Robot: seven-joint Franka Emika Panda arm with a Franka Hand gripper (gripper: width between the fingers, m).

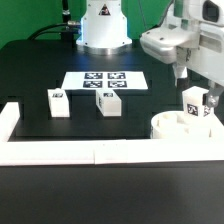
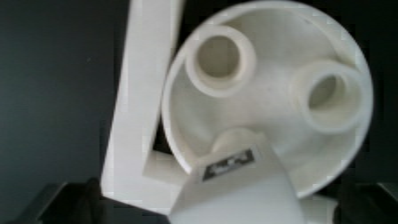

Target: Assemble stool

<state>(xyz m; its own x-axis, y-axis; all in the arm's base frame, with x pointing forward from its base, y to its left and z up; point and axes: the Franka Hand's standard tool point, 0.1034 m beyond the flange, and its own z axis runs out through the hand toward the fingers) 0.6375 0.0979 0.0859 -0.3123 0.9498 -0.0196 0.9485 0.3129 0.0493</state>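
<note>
- Although the fingertips themselves are hard to make out, the gripper (image 1: 184,72) hangs above the seat with its jaws spread wide and nothing gripped between them; it is not carrying a part.
- Directly below it, a leg block (image 1: 195,103) with a black-and-white tag stands upright on the seat, seemingly set into one of the sockets. The wide jaws around its top suggest a part just let go, or one about to be seized for tightening; which of the two cannot be told.
- From the wrist view, the same leg block (image 2: 228,178) rises toward the camera, blurred, with its tag facing sideways.
- Around it lies the seat (image 2: 267,100), a low round white disc. Two round sockets show open and unfilled, so two legs seem yet to be fitted.
- Beside the seat runs the border rail (image 2: 143,100), and the disc appears pressed against it, probably so the rail braces it while legs go in.
- Farther out from the seat (image 1: 180,125), toward the exterior view's left, two more leg blocks wait on the dark table (image 1: 40,60): one (image 1: 107,102) nearer the seat, one (image 1: 58,102) beyond it, well apart from each other.
- Behind those, the marker board (image 1: 105,81) lies flat, away from the seat.
</note>
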